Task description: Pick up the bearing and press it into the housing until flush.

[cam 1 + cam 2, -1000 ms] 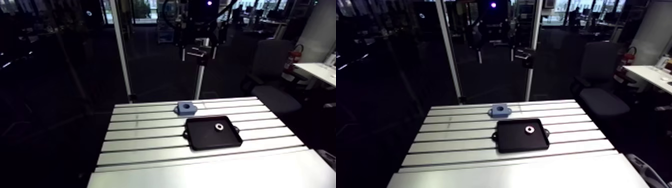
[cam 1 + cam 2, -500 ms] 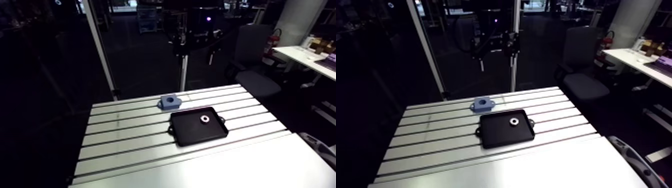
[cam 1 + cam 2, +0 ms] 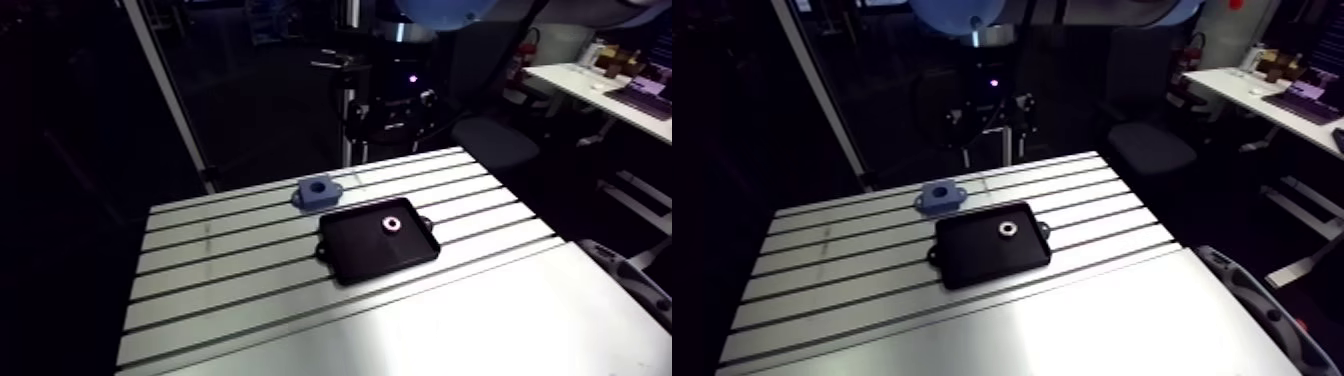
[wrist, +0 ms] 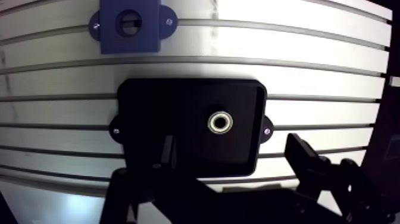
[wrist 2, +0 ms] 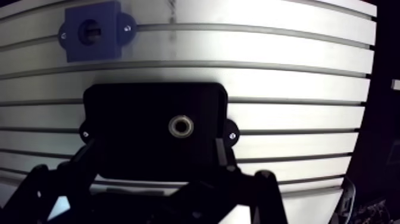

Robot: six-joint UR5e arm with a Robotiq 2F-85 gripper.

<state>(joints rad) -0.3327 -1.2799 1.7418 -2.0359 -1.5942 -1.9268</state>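
The bearing, a small metal ring, lies in a black tray on the slotted table. Beyond the tray's far left corner sits the blue housing, a block with a round bore and two screw ears. My gripper hangs well above the tray and is open, with nothing between its fingers. From the wrist view the bearing sits just ahead of the gap between them. In the arm view the bearing, tray and housing show at the table's middle, with the dark wrist above the table's far edge.
The aluminium table has long slots running across it, and a smooth plate covers its near part. An office chair stands off the far right corner.
The arm view has swung and shifted, so the camera moved. The wrist now hangs lower and closer over the table's far edge. Bearing, tray and housing lie where they were.
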